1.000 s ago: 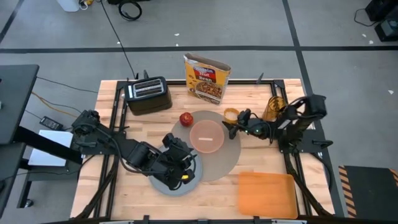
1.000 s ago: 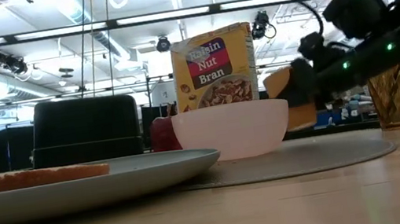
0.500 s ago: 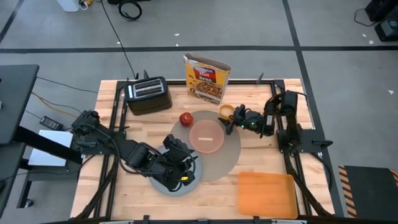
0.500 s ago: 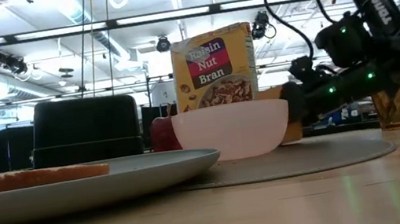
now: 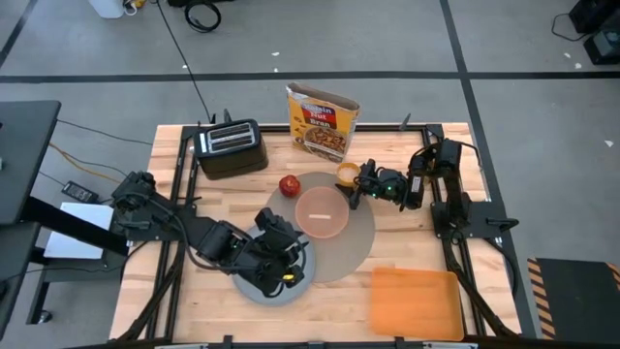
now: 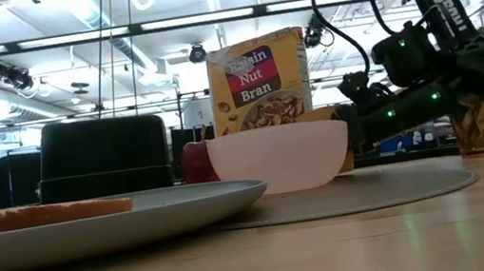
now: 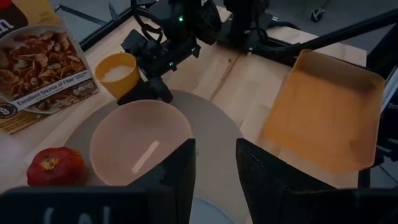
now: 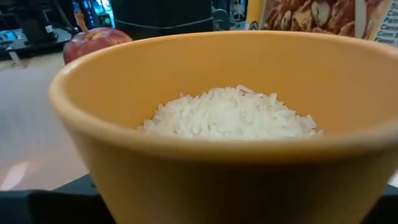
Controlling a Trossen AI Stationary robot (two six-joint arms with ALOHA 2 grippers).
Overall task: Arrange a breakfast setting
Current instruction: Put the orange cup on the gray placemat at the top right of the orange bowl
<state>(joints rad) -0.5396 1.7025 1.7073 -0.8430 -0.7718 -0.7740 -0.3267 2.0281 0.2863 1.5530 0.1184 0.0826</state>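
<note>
We see the R arm folded in from the bench's right edge, forearm low and near level, wrist aimed toward centre. R pincer (image 5: 350,180) has fingers spread wide around a small cup, w/ green lights lit on the wrist. L arm is bent high across the front-left; L pincer (image 5: 284,264) points slantwise, fingers (image 7: 180,165) partly apart.

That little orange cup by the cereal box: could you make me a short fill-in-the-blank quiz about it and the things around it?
1. The small orange cup holds white ____.
2. The right claw sits beside the cup, at the edge of the round ____.
3. The pink bowl contains ____.
4. The red apple lies between the bowl and the black ____.

Missing words: rice; mat; nothing; toaster
</note>
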